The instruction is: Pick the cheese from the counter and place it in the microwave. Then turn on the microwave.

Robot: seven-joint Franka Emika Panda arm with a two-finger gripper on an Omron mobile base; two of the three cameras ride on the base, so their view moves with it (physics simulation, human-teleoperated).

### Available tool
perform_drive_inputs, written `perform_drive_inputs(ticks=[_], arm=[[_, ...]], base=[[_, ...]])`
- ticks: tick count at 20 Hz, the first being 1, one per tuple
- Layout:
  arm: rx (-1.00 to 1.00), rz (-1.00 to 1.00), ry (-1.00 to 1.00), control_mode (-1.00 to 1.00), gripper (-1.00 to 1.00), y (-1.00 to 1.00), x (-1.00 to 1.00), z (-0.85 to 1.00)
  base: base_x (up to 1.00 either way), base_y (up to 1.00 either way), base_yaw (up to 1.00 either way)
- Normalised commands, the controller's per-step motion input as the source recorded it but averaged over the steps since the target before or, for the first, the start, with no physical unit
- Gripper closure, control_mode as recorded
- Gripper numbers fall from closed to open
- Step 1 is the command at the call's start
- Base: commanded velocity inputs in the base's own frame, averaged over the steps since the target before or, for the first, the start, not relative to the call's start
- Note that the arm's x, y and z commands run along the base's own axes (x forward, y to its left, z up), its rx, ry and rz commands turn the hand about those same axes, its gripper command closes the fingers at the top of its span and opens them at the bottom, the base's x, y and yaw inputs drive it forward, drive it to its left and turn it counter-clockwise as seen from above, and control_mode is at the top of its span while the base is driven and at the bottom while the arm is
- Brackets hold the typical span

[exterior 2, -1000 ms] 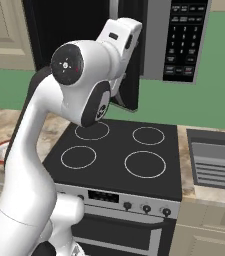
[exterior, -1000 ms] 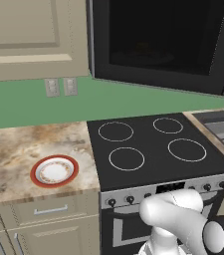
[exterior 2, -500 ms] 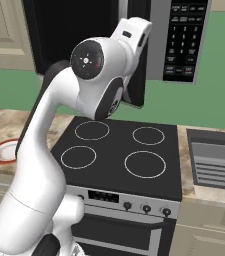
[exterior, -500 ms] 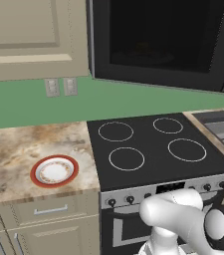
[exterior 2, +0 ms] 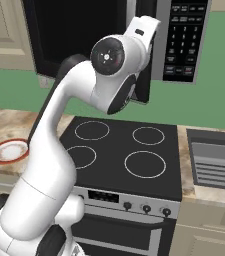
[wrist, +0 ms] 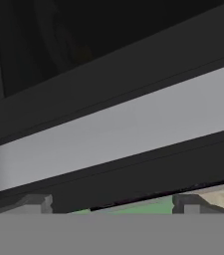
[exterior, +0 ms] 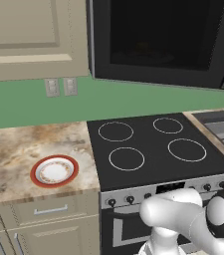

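Gripper (wrist: 112, 208) spread wide (grey blocky tips) — before boxy glossy-black microwave (wrist: 108, 89), silver-trimmed.

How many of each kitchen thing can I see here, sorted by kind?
Microwave: 1
Stove: 1
Burner rings: 4
Plate: 1
Sink: 1
Wall outlets: 2
Total: 10

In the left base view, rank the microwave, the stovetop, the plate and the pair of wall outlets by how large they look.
1. microwave, though it is cut off by the frame and nearer the camera's height, so its lead over the stovetop is unsure.
2. stovetop.
3. plate.
4. wall outlets, smallest.
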Motion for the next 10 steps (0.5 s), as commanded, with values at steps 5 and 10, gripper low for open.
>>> perform_drive_inputs(ticks=[5, 10], arm=[[0.01, 0.06, -0.04, -1.0, -1.0, 0.16, 0.37, 0.0], [0.01, 0.06, -0.07, -1.0, -1.0, 0.23, 0.35, 0.0]], base=[[0.0, 0.0, 0.0], [0.0, 0.0, 0.0]])
